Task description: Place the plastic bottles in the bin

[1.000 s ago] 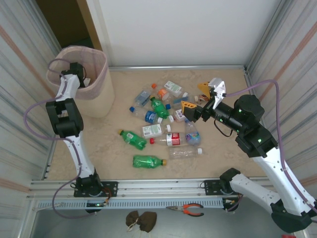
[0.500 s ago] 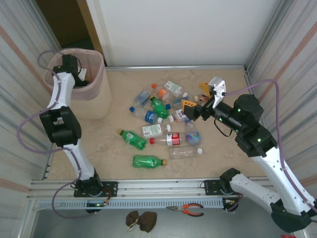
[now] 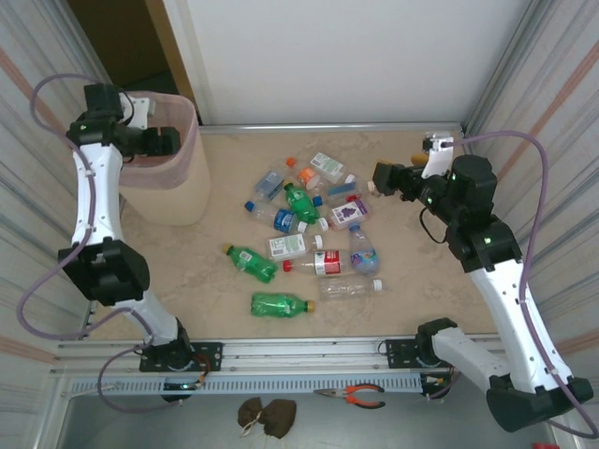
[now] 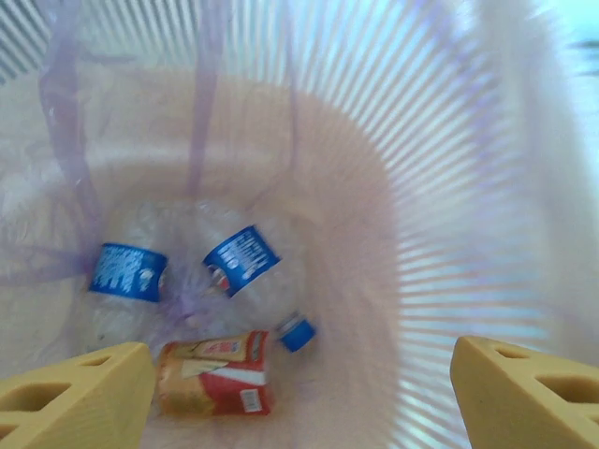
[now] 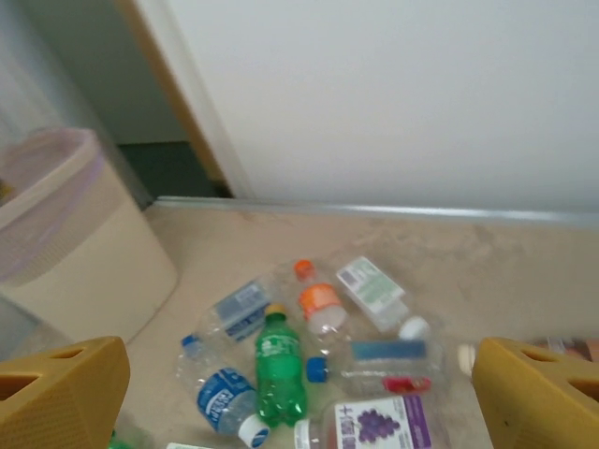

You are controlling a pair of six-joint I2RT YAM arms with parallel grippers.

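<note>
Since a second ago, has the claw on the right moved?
Yes. The right gripper has pulled back rightwards, toward the side wall, uncovering the purple-label bottle in the pile.

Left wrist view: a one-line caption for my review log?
Left gripper, jaws open, over the pink bin with two bottles and an orange-red item lying at its bottom.

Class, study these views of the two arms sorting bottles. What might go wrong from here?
1. The left claw hangs open at the mouth of the bin; pulling away sideways, it may catch the rim and tip it.
2. The loose bottles lie crowded together; the open right claw, closing on a bottle at the pile's right edge, may nudge the orange-capped one or send it rolling.
</note>
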